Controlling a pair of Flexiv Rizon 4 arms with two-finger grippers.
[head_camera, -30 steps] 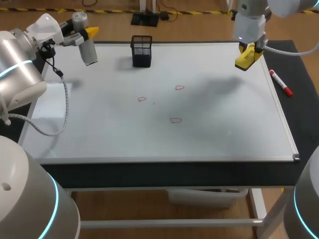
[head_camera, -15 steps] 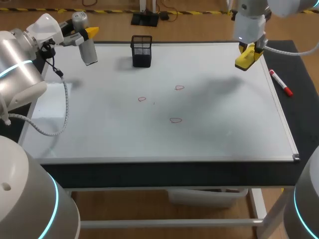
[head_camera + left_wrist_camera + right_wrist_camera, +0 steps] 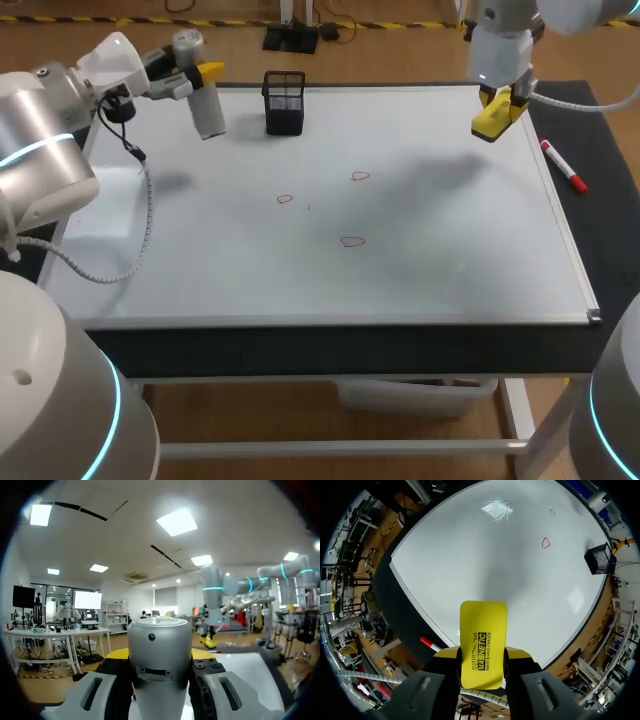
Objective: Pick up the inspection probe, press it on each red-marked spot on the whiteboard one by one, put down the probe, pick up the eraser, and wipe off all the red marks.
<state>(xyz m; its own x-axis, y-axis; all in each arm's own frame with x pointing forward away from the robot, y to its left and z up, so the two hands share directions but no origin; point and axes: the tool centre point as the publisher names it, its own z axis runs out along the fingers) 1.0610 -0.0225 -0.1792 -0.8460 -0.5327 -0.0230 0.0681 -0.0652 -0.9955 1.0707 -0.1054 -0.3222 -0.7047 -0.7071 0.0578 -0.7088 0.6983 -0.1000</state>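
Probe (image 3: pixel 208 112) in left hand (image 3: pixel 200 75) has shifted toward mesh cup (image 3: pixel 284 102).

I am holding the inspection probe (image 3: pixel 208 110), a smooth silver-grey cylinder with a flat cap, in the left gripper (image 3: pixel 203 76), its fingers (image 3: pixel 211 72) pressing on it from both sides. It is hanging slightly tilted over the far left part of the whiteboard (image 3: pixel 450 250). The whiteboard is lying flat, white with a thin frame, and is showing three small outlines near its middle: the left red mark (image 3: pixel 285 199), the far red mark (image 3: pixel 360 176) and the near red mark (image 3: pixel 351 241), all unwiped. The eraser (image 3: pixel 483 645), a flat yellow block with black print, is sitting clamped in the right gripper (image 3: pixel 499 103) over the board's far right corner.
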